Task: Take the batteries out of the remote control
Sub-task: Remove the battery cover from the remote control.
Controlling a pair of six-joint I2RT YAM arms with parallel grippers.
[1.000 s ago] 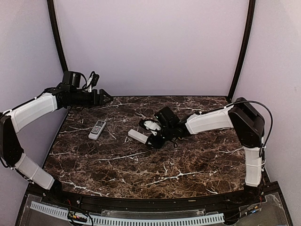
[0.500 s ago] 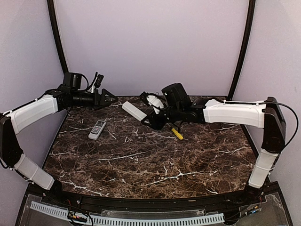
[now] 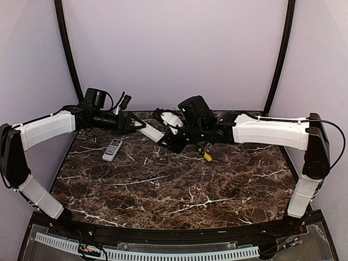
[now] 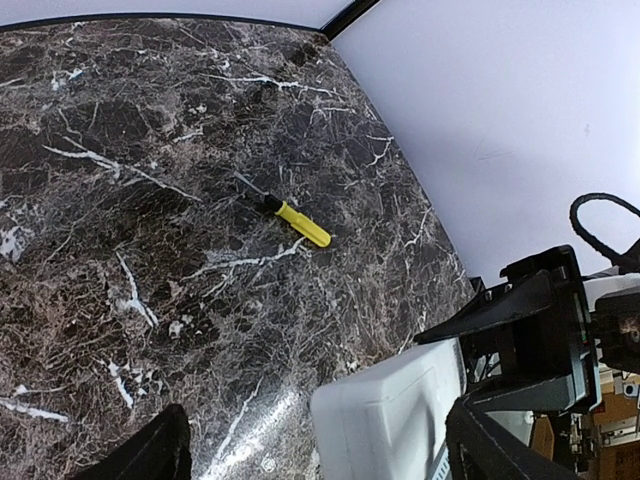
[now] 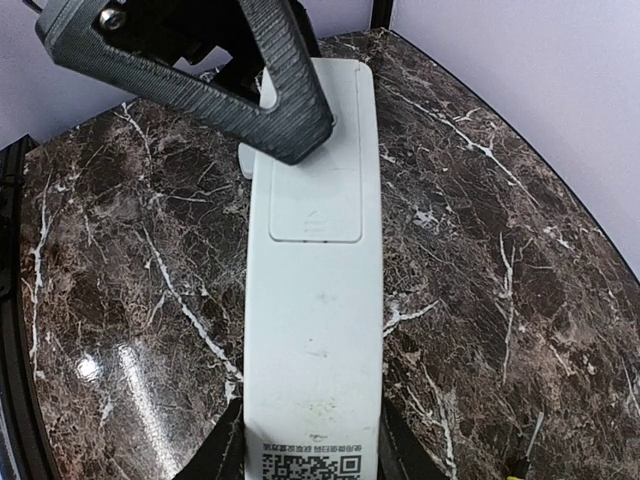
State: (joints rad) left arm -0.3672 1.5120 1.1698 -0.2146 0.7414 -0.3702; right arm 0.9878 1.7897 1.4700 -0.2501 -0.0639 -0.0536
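Observation:
My right gripper (image 3: 169,140) (image 5: 312,455) is shut on a long white remote control (image 3: 151,131) (image 5: 315,300) and holds it in the air over the back of the table. The remote's back faces the right wrist camera, with its battery cover (image 5: 316,200) closed and a QR code near my fingers. My left gripper (image 3: 136,124) (image 4: 320,442) is open, its jaws either side of the remote's far end (image 4: 390,420). One left finger (image 5: 250,80) lies across the remote above the cover. The batteries are hidden.
A second, smaller grey remote (image 3: 112,149) lies on the dark marble table (image 3: 179,190) at the left. A yellow-handled screwdriver (image 3: 205,155) (image 4: 300,222) lies on the table below the right arm. Purple walls close the back and sides.
The right arm has lifted the white remote off the table and carried it left toward the left gripper. The left gripper has moved right and opened wider around the remote's end.

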